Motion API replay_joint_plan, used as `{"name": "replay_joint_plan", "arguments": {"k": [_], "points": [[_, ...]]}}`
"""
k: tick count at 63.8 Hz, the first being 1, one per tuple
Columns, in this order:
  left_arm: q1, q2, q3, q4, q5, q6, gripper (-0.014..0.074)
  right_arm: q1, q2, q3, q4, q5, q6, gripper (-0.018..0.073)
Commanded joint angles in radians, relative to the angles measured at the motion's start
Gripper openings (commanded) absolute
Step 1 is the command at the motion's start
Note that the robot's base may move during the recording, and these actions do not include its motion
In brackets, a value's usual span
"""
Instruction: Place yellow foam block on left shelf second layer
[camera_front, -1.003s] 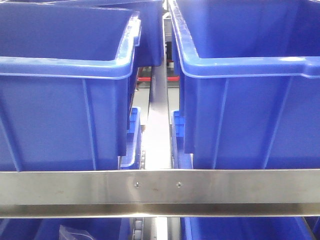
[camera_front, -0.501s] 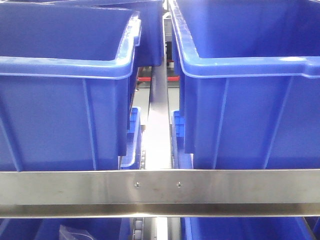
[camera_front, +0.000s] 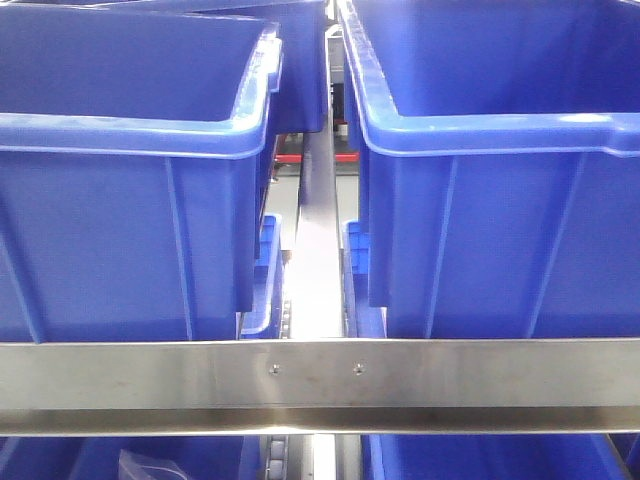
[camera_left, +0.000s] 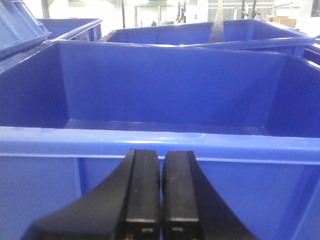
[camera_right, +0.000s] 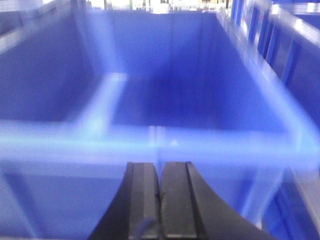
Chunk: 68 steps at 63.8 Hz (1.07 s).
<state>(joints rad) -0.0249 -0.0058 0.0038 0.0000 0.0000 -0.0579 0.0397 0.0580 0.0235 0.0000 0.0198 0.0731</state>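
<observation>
The yellow foam block is out of view in every frame. My left gripper (camera_left: 162, 156) is shut and empty, its black fingers pressed together just in front of the near rim of a blue bin (camera_left: 160, 142). My right gripper (camera_right: 160, 167) is shut and empty in front of the rim of another blue bin (camera_right: 160, 137); this view is blurred. Neither gripper shows in the front view, which faces two blue bins (camera_front: 130, 140) (camera_front: 490, 140) on a shelf behind a steel rail (camera_front: 320, 385).
A narrow steel divider (camera_front: 318, 250) runs between the two bins. Lower blue bins (camera_front: 120, 460) show under the rail. More blue bins (camera_left: 210, 32) stand behind the one in the left wrist view.
</observation>
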Motion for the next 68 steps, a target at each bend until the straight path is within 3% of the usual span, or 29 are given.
{"name": "replay_joint_plan", "arguments": {"k": [1, 68], "points": [[0.0, -0.018, 0.027, -0.006, -0.081, -0.003, 0.0124, -0.004, -0.065, -0.015, -0.015, -0.043, -0.008, 0.0057], [0.0, -0.018, 0.027, -0.006, -0.081, -0.003, 0.0124, -0.005, -0.081, -0.015, -0.016, -0.052, -0.008, 0.0057]]}}
